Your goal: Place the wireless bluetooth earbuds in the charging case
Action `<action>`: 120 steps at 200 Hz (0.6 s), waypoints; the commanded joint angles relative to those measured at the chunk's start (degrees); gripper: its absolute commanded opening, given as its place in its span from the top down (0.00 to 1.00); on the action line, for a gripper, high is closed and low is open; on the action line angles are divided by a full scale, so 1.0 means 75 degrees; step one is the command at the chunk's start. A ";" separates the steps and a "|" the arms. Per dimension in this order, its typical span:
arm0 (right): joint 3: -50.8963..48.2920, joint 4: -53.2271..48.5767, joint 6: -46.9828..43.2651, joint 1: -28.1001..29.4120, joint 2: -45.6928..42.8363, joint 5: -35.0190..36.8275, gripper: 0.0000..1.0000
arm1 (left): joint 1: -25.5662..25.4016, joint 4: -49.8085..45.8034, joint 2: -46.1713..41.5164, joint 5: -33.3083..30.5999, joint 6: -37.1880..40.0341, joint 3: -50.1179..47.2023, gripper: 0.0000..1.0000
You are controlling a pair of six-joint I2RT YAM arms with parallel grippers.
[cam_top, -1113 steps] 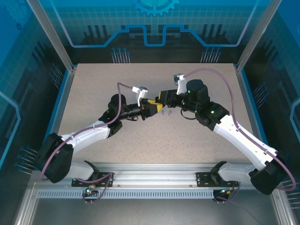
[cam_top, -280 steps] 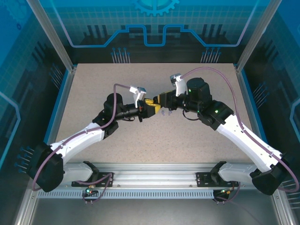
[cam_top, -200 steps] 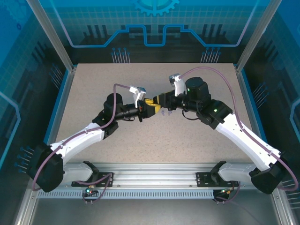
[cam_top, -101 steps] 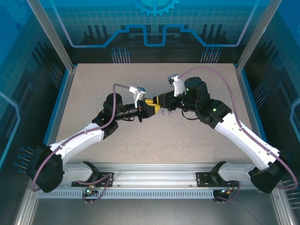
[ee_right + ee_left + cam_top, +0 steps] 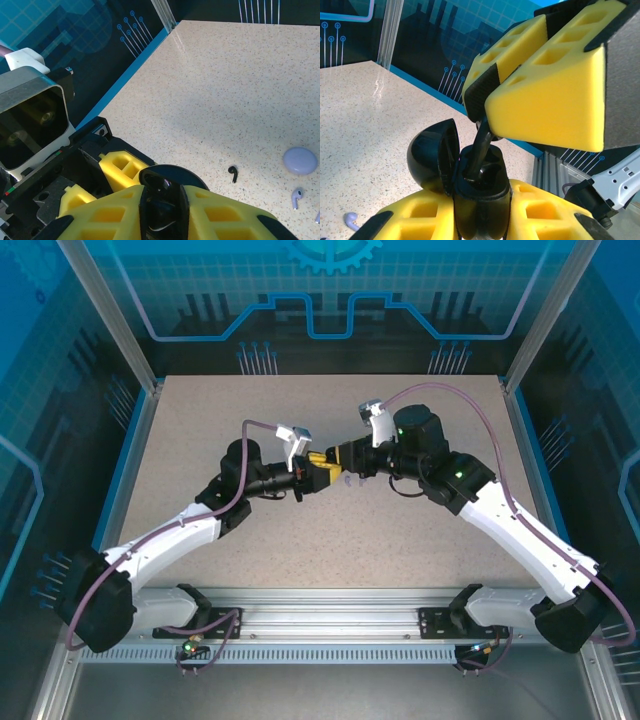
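My left gripper [image 5: 480, 226] is shut on the black charging case [image 5: 481, 197], held upright with its lid [image 5: 431, 154] swung open to the left. My right gripper [image 5: 162, 212] is shut on a black earbud [image 5: 482, 145]. It comes down from above and the earbud's stem dips into a socket of the case. In the top view the two grippers meet tip to tip at mid-table, the left gripper [image 5: 318, 473] beside the right gripper [image 5: 343, 457]. A second black earbud [image 5: 233, 173] lies loose on the table. A pale lilac earbud [image 5: 297, 198] lies near it.
A closed lilac case [image 5: 300, 160] sits on the speckled table [image 5: 400, 540] just right of the grippers. Another lilac earbud [image 5: 351, 218] lies below the held case. Blue walls and metal posts ring the table.
The right gripper has barely moved, holding the earbud in the case mouth. The left arm has held still over the last second.
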 commanded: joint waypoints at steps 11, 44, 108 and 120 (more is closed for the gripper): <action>0.0298 -0.0219 -0.0144 0.0130 -0.0140 0.0075 0.74 | -0.0047 -0.0110 -0.0234 -0.0070 0.0363 0.0141 0.88; 0.0331 -0.0240 -0.0137 0.0126 -0.0128 0.0063 0.75 | -0.0048 -0.0272 -0.0238 -0.0008 0.0471 0.0178 0.88; 0.0415 -0.0359 -0.0182 0.0134 -0.0093 -0.0009 0.75 | -0.0045 -0.0501 -0.0250 -0.0133 0.0701 0.0220 0.88; 0.0438 -0.0382 -0.0183 0.0125 -0.0082 -0.0036 0.74 | -0.0038 -0.0519 -0.0260 -0.0162 0.0752 0.0210 0.88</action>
